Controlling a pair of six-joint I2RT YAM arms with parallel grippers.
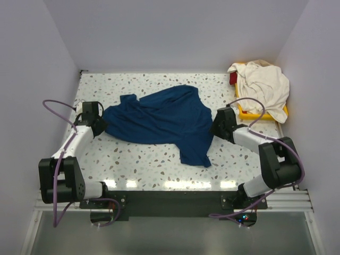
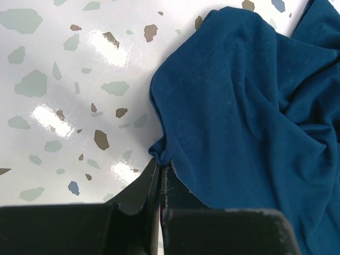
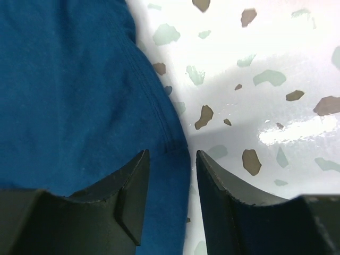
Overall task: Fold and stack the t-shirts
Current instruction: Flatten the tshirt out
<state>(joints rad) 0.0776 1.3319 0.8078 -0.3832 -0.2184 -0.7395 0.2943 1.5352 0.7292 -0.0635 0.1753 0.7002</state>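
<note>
T-shirt, navy, lies between left end effector and right end effector.

Matt cloth on a glossy, smooth, speckled worktop
The navy t-shirt is soft matt knit with stitched hems; the cream t-shirt is rumpled matt cloth. The tray is yellow plastic; the right gripper has matt black fingers.

Reaches inward with the left arm and right arm, elbows bent back near the bases, wrists angled down. Pinches the left gripper shut on the hem of the navy t-shirt. Holds the right gripper low, fingers parted with a clear gap.
</note>
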